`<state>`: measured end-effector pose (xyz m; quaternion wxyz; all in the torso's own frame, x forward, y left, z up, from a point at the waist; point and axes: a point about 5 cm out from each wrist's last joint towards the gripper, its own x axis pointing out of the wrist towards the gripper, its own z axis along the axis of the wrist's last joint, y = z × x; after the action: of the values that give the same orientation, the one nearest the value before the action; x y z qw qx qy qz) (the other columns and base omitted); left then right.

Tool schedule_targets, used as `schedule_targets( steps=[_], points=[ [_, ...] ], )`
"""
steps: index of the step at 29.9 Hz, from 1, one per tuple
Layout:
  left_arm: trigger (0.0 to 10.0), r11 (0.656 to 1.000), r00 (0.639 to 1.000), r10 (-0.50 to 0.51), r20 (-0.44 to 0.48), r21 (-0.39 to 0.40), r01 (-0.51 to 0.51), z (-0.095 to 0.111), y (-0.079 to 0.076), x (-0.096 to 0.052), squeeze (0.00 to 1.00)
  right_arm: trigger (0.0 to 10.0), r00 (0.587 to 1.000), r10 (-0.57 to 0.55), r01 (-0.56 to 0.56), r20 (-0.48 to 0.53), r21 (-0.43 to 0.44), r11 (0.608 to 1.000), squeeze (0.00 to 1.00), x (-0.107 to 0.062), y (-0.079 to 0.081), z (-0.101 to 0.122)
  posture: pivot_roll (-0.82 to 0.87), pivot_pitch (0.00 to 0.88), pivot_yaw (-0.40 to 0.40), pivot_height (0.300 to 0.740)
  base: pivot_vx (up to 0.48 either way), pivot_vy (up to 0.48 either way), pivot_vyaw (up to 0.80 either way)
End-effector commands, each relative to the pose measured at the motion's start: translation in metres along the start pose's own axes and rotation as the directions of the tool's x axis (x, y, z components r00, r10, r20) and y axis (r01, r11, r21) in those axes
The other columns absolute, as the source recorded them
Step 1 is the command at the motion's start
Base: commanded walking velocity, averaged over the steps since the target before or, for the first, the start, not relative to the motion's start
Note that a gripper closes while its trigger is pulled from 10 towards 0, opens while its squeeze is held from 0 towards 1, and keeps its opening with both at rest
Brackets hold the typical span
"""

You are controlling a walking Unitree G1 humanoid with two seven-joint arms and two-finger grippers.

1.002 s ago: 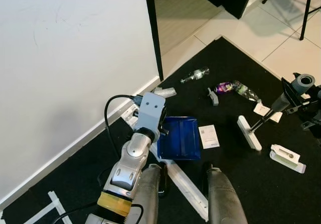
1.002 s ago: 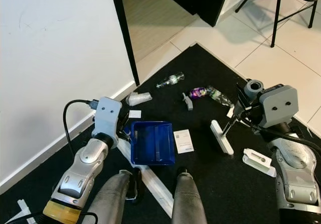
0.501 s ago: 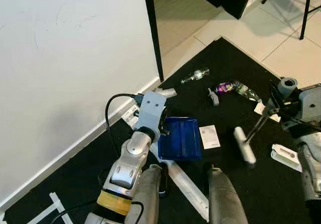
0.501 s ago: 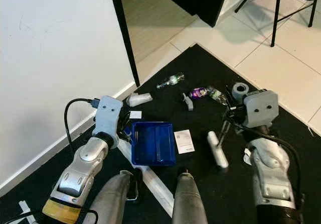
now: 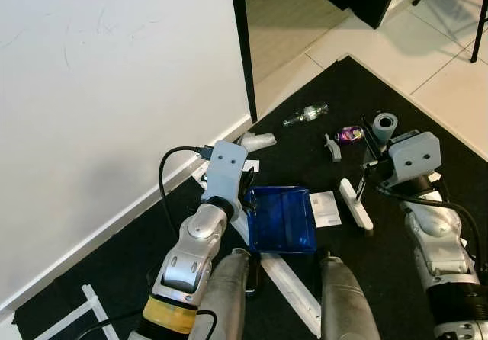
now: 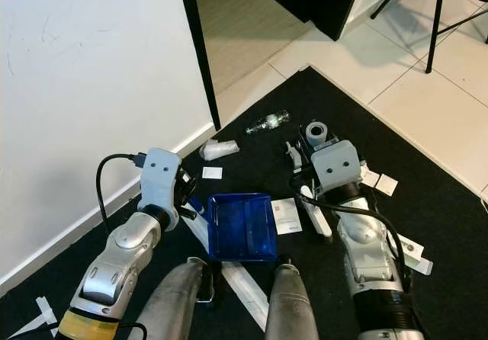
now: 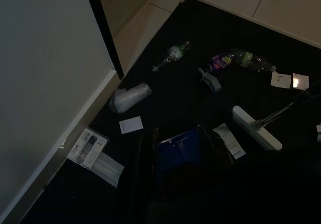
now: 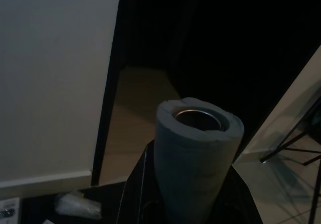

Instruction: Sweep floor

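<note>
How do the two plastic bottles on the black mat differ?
The clear bottle lies nearest the doorway and looks see-through all over; the purple bottle has a purple label and lies closer to the broom's grey handle. The right arm partly hides the purple bottle; the clear bottle shows whole. Both lie on their sides.

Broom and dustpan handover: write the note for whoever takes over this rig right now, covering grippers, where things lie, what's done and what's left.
Left gripper: shut on the blue dustpan, which rests on the black mat just ahead of the robot's legs.
Right gripper: shut on the broom's grey foam handle; the white broom head is on the mat right of the dustpan, beside a white card.
Done: nothing lies in the dustpan yet.
Left: clear bottle, purple-labelled bottle, crumpled bubble wrap, grey piece and small paper slips lie scattered on the mat beyond the dustpan.
</note>
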<state>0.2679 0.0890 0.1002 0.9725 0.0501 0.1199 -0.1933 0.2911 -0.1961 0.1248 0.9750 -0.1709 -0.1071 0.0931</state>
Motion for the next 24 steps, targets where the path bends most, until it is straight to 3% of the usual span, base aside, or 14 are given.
schedule_targets(
  steps=[1,5,7,11,15,24],
  points=[
    [10.0,0.999,0.998,-0.037,-0.052,-0.023,0.036,-0.011,-0.003,-0.004,0.00,10.0,0.999,0.015,-0.014,-0.050,0.016,1.000,0.00,-0.008,0.010,-0.014,0.01,0.305,0.098,0.740,0.000,0.000,0.00],
    [10.0,0.999,0.998,-0.045,-0.049,-0.025,0.044,-0.010,-0.005,-0.002,0.00,10.0,0.998,-0.008,0.012,-0.054,0.077,0.997,0.00,-0.010,0.015,-0.019,0.00,0.305,0.101,0.740,0.000,0.000,0.00],
    [10.0,0.999,0.998,-0.050,-0.050,-0.019,0.049,-0.008,-0.006,-0.001,0.00,10.0,0.998,-0.027,0.039,-0.063,0.187,0.982,0.00,-0.010,0.022,-0.025,0.01,0.306,0.104,0.740,0.000,0.000,0.00],
    [10.0,0.999,0.997,-0.050,-0.051,-0.019,0.050,-0.008,-0.006,-0.002,0.00,10.0,0.997,-0.032,0.047,-0.064,0.247,0.968,0.00,-0.008,0.026,-0.028,0.01,0.306,0.104,0.740,0.000,0.000,0.00],
    [10.0,0.999,0.997,-0.047,-0.053,-0.016,0.046,-0.007,-0.004,-0.003,0.00,10.0,0.999,0.004,0.011,-0.038,0.412,0.911,0.00,0.007,0.042,-0.026,0.03,0.312,0.115,0.740,0.000,0.000,0.00],
    [10.0,0.999,0.997,-0.044,-0.058,-0.016,0.043,-0.007,-0.003,-0.005,0.00,10.0,0.994,0.090,-0.108,0.059,0.538,0.836,0.00,0.028,0.071,-0.009,0.04,0.314,0.115,0.740,0.000,0.000,0.00]
  ],
)
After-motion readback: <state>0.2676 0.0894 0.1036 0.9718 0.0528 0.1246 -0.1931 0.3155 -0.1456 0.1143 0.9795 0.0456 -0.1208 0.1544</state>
